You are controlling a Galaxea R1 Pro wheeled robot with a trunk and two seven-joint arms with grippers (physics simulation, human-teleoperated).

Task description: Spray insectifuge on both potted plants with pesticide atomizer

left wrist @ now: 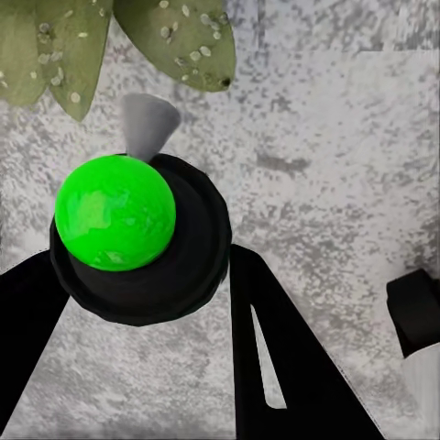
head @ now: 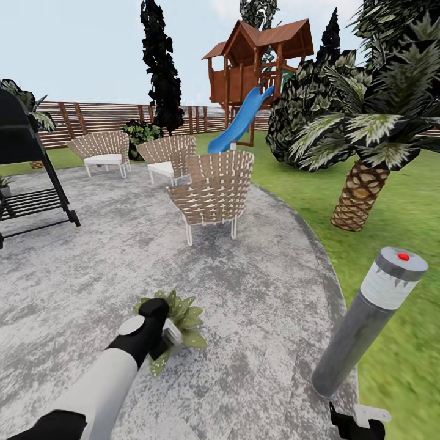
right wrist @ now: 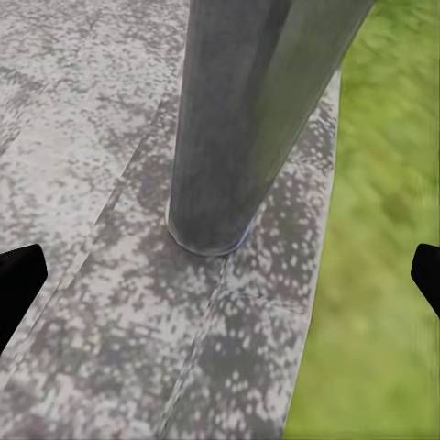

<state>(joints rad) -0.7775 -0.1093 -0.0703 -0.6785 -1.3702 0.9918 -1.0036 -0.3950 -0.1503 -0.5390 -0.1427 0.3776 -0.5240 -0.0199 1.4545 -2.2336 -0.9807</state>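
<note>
- The left gripper (left wrist: 137, 275) clamps a dark round-bodied atomizer (left wrist: 142, 243) with a bright green top, its grey nozzle (left wrist: 148, 124) aimed at the near speckled green potted plant (head: 183, 318).
- The right gripper (right wrist: 220, 275) hangs spread wide and empty by the grey bollard lamp (head: 366, 318).
- Risk, as I judge it: spray from this one angle could miss far leaves.

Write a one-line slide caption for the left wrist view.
Left gripper holding a dark bottle with a bright green top over the stone patio, beside speckled leaves of a potted plant.

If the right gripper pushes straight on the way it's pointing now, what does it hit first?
Most likely the base of the grey bollard lamp, standing dead ahead of the right gripper at the stone patio edge; depth is hard to judge.
</note>
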